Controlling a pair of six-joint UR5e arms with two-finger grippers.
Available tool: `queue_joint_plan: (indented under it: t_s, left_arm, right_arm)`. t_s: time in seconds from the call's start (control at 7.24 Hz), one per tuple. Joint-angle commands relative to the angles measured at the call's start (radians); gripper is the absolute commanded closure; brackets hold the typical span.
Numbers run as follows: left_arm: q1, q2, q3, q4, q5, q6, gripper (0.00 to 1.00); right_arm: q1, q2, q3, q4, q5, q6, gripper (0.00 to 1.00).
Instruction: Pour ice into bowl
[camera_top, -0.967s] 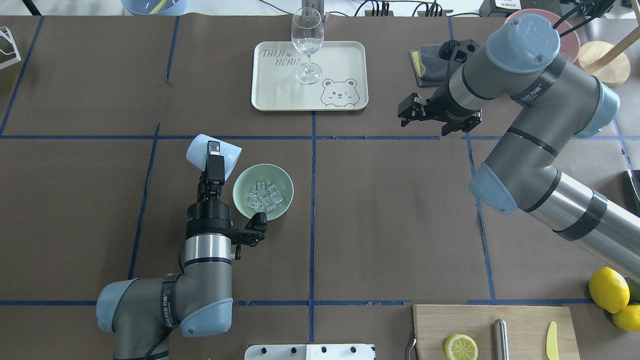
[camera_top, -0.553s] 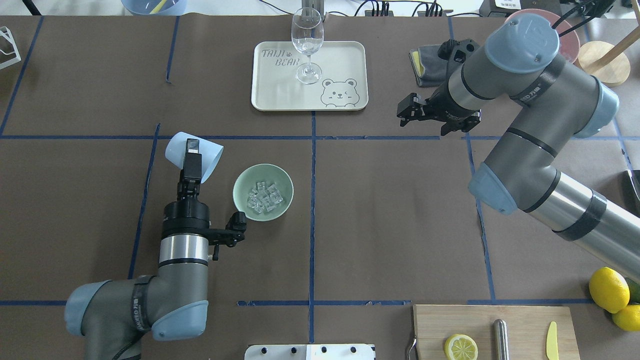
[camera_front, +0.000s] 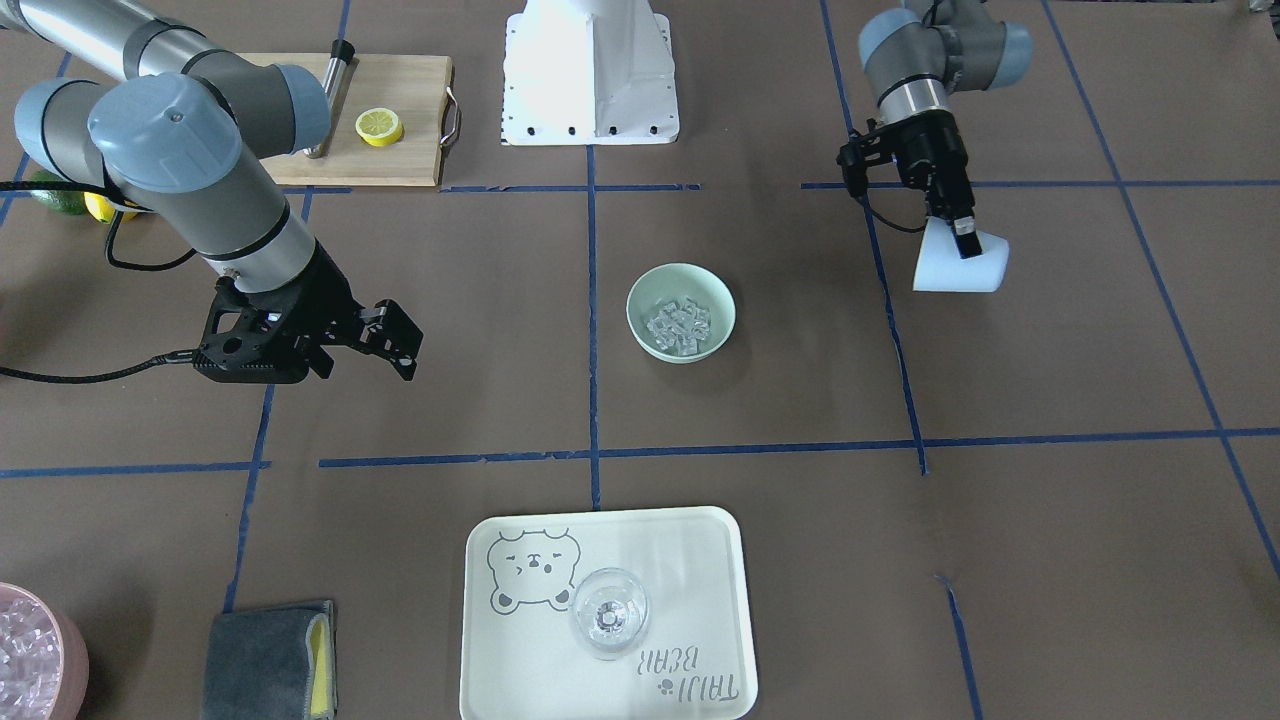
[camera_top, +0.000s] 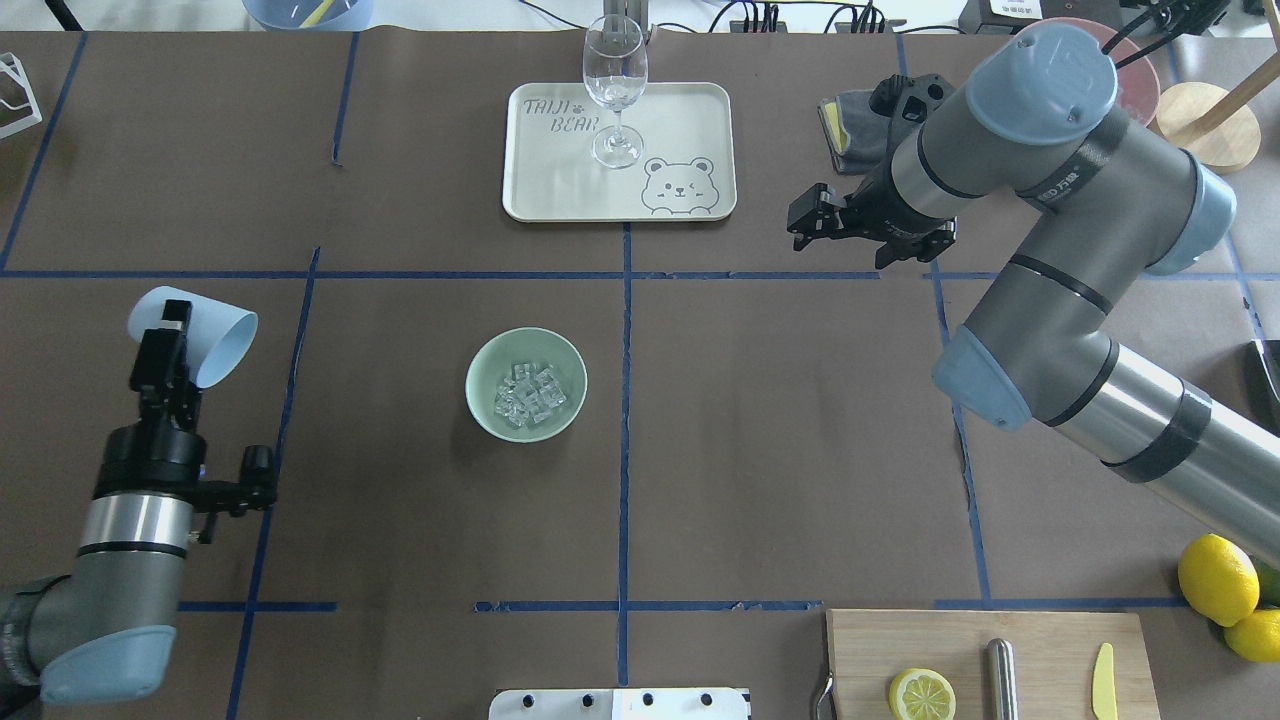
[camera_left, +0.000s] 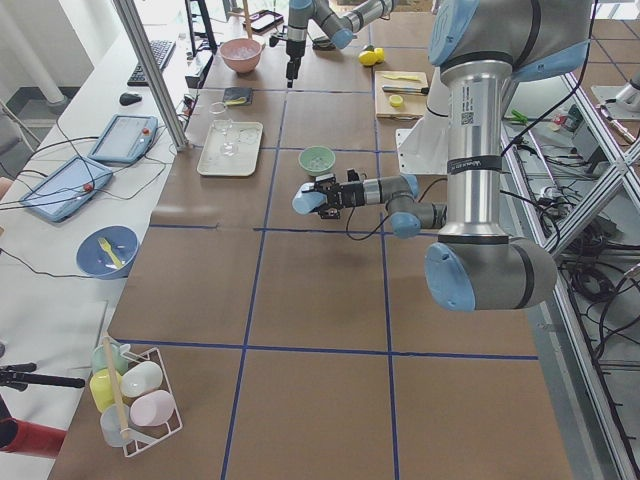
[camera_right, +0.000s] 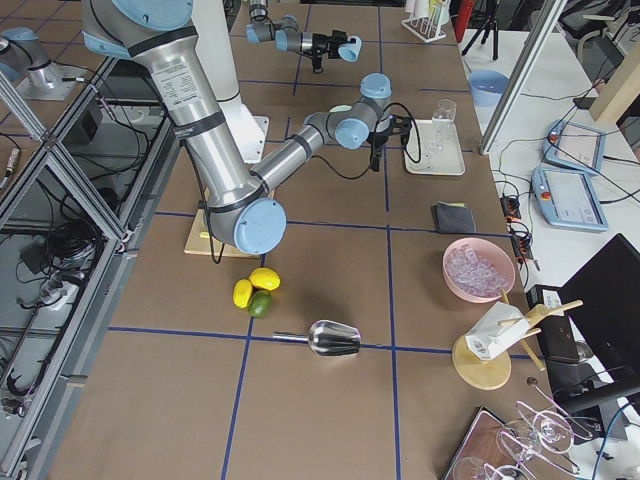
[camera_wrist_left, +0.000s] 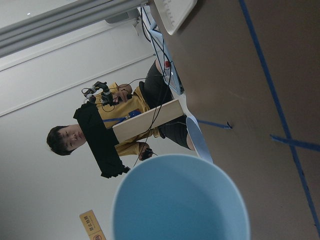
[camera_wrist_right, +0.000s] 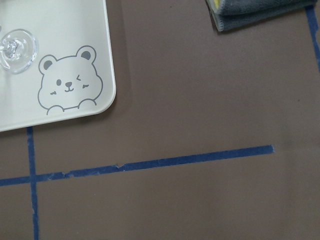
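Mint bowl has the ice, cup left to park

Bowl (camera_top: 478, 372) sits mid-left in the overhead view, just left of the centre tape line. Ice (camera_top: 528, 393) is piled inside it, and no cubes show on the paper around it. Left gripper (camera_top: 176, 335) is at the far left edge, well apart from the bowl, clamped on the blue cup (camera_top: 215, 345). The cup is tipped nearly on its side, mouth toward the bowl. The left wrist view looks into the cup and no ice shows in it. Right gripper (camera_top: 800, 222) hangs at upper right beside the tray (camera_top: 700, 110), fingers apart, holding nothing.

Judgement: the pour looks done, and the step in hand is setting the cup down.

To do it well:
- Roll the wrist so the cup is upright before lowering.
- Pick bare paper on the left, away from the bowl.
- Come down slowly until the base is flat on the table.
- Only then spread the fingers, enough to clear both walls.
- Lift straight up, no sideways drag, since the cup looks light and could tip.
- Right arm can stay parked; it is well clear of this side.
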Motion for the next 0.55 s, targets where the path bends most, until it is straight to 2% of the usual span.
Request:
queue_joint_plan:
  t_s: [0.0,0.14,0.28,0.41]
  left_arm:
    - [-0.002,0.151,0.178,-0.538,-0.003,0.144,1.00]
    - [-0.003,0.149,0.302,-0.823,-0.006,0.227,1.00]
    - [-0.012,0.149,0.333,-0.978,-0.069,0.237,1.00]
    - [-0.035,0.139,0.334,-1.029,-0.091,0.227,1.00]
  right_arm:
    - [-0.003,0.004,0.001,-0.001,-0.002,0.001,0.00]
    - [-0.003,0.006,0.003,-0.001,0.000,0.001,0.00]
    - [-0.005,0.007,0.003,-0.001,0.000,0.001,0.00]
    - [-0.005,0.013,0.003,-0.004,-0.002,0.003,0.00]
